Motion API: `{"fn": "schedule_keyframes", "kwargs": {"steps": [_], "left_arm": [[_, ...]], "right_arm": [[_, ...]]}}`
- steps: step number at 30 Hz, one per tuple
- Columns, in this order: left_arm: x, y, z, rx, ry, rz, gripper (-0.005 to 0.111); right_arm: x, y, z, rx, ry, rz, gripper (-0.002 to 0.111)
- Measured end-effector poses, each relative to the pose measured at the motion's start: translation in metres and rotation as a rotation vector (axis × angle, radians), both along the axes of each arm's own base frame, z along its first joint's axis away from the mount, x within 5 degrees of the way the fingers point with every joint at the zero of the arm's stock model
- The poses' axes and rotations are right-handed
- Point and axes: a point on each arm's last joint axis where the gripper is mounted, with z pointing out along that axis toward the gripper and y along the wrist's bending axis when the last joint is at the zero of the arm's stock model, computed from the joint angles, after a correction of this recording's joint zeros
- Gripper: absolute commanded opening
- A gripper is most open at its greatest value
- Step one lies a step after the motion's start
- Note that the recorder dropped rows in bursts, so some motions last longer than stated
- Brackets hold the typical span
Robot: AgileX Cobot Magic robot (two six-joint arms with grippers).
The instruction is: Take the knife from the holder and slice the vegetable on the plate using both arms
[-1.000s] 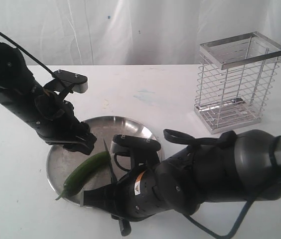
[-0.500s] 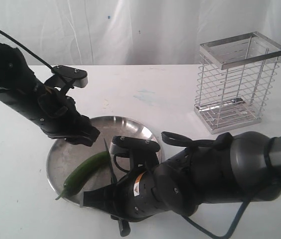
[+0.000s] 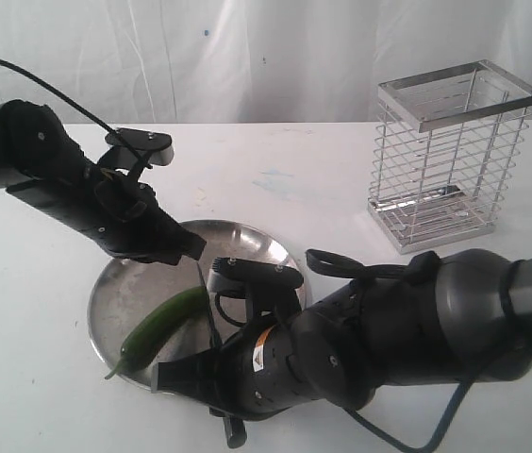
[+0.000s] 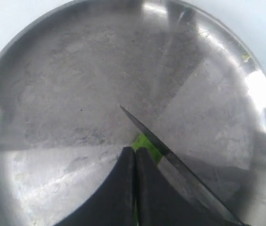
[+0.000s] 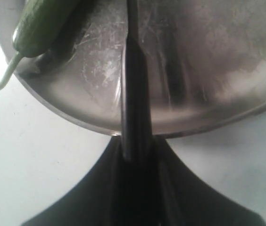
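The green vegetable (image 3: 164, 321) lies on the steel plate (image 3: 124, 288), stem towards the front rim. My right gripper (image 3: 217, 376) is shut on the knife (image 3: 208, 307) by its black handle (image 5: 137, 94), and the dark blade reaches over the vegetable's far end. My left gripper (image 3: 191, 249) hangs just above the plate's back part, behind the vegetable, with its fingers (image 4: 126, 162) pressed together and nothing between them. In the left wrist view the blade (image 4: 170, 157) runs past the fingertips, with a bit of the green vegetable (image 4: 145, 141) beneath it. The right wrist view shows the vegetable (image 5: 43, 19) on the plate (image 5: 208, 70).
The wire holder (image 3: 450, 156) stands empty at the back right of the white table (image 3: 285, 170). A white curtain backs the scene. The bulky right arm (image 3: 407, 330) covers the front right of the table.
My left gripper has shut its jaws and moved right, off the vegetable towards the plate's back. The right arm and the knife have barely moved.
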Motion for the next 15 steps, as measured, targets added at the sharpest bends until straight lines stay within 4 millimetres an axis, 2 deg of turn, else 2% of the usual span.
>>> {"fn": "schedule_keyframes", "kwargs": {"steps": [7,15], "left_arm": [[0.004,-0.009,0.000,-0.067,-0.024,-0.054,0.000],[0.010,-0.011,-0.020,-0.057,0.009,-0.047,0.000]], "right_arm": [[0.000,0.000,0.000,0.000,0.000,0.000,0.000],[0.000,0.000,0.000,0.000,0.000,0.000,0.000]]}}
